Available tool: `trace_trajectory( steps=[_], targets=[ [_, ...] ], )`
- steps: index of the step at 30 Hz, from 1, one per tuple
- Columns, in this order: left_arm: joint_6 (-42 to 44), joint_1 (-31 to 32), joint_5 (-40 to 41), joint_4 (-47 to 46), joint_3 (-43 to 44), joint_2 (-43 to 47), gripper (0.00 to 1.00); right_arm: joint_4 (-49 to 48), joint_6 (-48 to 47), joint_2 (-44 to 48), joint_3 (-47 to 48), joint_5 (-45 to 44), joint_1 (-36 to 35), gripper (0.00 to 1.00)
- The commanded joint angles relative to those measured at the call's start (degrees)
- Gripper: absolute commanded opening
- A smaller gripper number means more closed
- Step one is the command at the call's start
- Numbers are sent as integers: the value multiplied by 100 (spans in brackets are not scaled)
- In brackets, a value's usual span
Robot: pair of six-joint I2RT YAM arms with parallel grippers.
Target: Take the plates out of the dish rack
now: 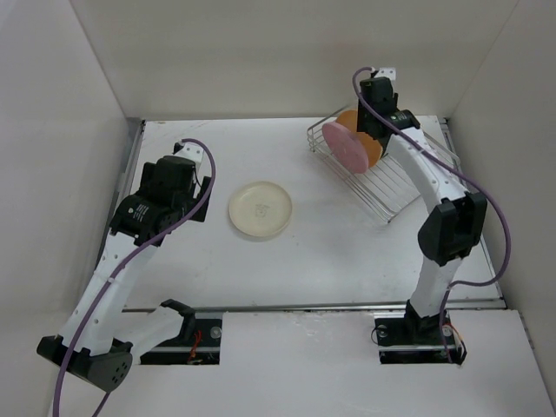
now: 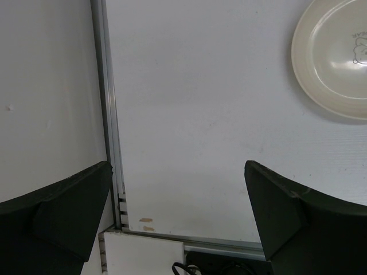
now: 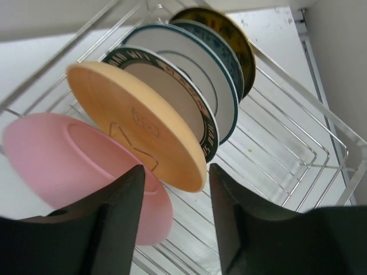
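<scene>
**A:** Is there any writing to read, going from left to right?

**B:** First comes the cream plate (image 1: 260, 209). It lies flat on the desk (image 1: 347, 261), a little left of the middle and well apart from the dish rack (image 1: 395, 187). In its centre is a small dark drawing with some letters, too small for me to read.

**A:** And in the rack?

**B:** The other plates stand on edge between the wires, at the far right of the desk. The pink plate (image 3: 69, 166) is nearest to the right wrist camera. Next is the yellow-tan plate (image 3: 132, 114), with a pressed stamp on its front that is not readable. Behind it, a plate with a dark rim (image 3: 172, 91) carries pale letters around the band, but they are blurred. Then comes a white plate with teal rim (image 3: 189, 63), and at the back a dark plate with yellow pattern (image 3: 241, 46).

**A:** The hands?

**B:** The left hand (image 2: 179, 189) hangs above bare desk at the left side, fingers wide apart and holding nothing. The right hand (image 3: 175, 177) is over the rack with a narrower gap. The near rim of the yellow-tan plate sits in that gap, but I cannot tell if it touches.

**A:** The surface and the room?

**B:** The desk is white and matt, with a metal rail (image 2: 106, 86) along its left edge and two small brown spots (image 2: 146, 220) near the corner. White walls (image 1: 261, 52) close it on three sides.
</scene>
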State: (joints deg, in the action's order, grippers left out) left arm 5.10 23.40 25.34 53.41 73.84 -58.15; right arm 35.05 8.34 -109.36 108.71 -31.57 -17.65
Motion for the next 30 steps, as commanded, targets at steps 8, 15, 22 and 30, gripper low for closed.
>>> trace_trajectory(
  steps=[8, 15, 22, 30],
  targets=[
    [43, -11, 102, -59, -19, 5, 100, -877, -878, 785, -702, 1275, -133, 70],
    [43, -11, 102, -59, -19, 5, 100, -692, -1079, 328, -570, 1724, -133, 71],
    [43, -11, 155, -59, -72, 5, 100, -771, -1080, -41, -491, 1532, -133, 74],
    [43, -11, 208, -59, -19, 5, 100, -947, -834, 308, -736, 1136, -133, 72]
  ],
)
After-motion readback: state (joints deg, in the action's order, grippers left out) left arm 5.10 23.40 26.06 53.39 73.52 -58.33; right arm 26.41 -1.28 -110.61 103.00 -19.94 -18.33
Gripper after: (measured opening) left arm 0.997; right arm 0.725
